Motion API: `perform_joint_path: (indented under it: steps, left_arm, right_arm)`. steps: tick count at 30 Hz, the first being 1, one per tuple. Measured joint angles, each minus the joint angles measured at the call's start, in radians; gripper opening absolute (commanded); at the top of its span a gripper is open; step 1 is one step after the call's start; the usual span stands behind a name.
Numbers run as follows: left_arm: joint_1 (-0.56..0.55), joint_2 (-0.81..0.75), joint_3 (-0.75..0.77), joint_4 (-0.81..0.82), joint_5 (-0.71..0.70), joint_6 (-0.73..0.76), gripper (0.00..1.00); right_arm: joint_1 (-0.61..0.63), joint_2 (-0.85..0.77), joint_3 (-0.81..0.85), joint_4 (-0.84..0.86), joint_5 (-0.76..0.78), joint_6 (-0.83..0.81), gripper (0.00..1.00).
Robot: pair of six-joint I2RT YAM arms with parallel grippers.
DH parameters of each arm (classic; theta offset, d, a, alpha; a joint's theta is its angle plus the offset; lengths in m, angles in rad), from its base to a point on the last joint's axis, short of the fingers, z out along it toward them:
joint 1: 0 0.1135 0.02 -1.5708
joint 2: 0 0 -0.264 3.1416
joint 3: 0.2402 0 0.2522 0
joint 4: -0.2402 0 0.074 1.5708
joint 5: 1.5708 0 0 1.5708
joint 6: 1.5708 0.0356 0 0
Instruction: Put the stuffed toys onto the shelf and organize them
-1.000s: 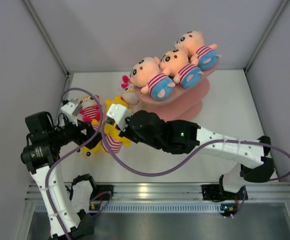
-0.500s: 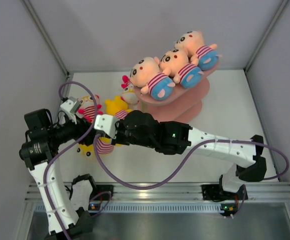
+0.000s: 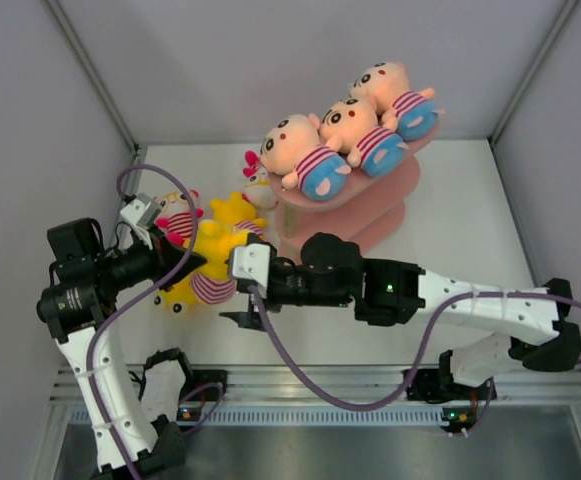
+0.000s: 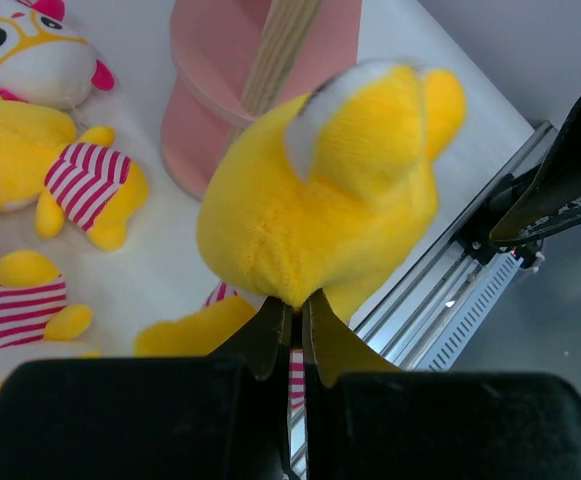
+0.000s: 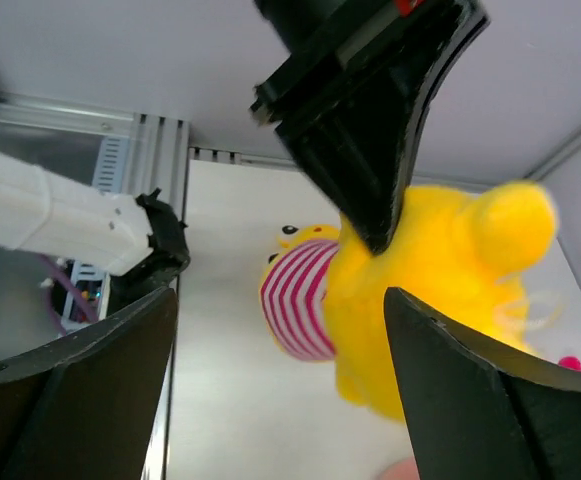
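While the left end effector (image 3: 192, 262) is clamped tight on a fold of plush under the yellow toy (image 3: 213, 243), apparently holding it off the tabletop (image 3: 450, 200), the relation that counts is toy to shelf (image 3: 375, 205). Seen from above, the shelf lies at 2 o'clock from the toy, near but apart, and its oval boards run from 8 to 2 o'clock. More toys (image 3: 175, 215) lie on the tabletop at 11 to 1 o'clock of the held one, between it and the shelf's near end.

At 5 o'clock of the toy hangs the right end effector (image 3: 245, 305), its fingers wide apart, holding nothing and facing the toy. The left arm has the toy, so it is plainly the nearer. The shelf's top board already carries three toys (image 3: 345, 130) side by side, so any free room is likely lower down.

Those lower boards are mostly hidden under the top one. The held toy's face does not show, and whether the striped shirt just below belongs to it cannot be told.
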Motion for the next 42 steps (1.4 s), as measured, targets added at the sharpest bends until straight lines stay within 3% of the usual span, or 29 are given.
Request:
perform_joint_path:
  steps: [8,13,23,42]
  left_arm:
    - [0.0,0.033,0.146,0.008,0.145,-0.077,0.0]
    - [0.0,0.036,0.261,0.017,0.275,-0.134,0.0]
    - [0.0,0.007,0.361,0.024,0.344,-0.228,0.0]
    - [0.0,-0.01,0.367,0.026,0.356,-0.255,0.0]
  right_arm:
    - [0.011,-0.378,-0.433,0.172,0.01,0.081,0.93]
    - [0.011,-0.505,-0.583,0.267,0.057,0.09,0.92]
    - [0.011,-0.394,-0.603,0.375,0.023,0.078,0.91]
    - [-0.038,-0.261,-0.574,0.575,-0.064,0.173,0.86]
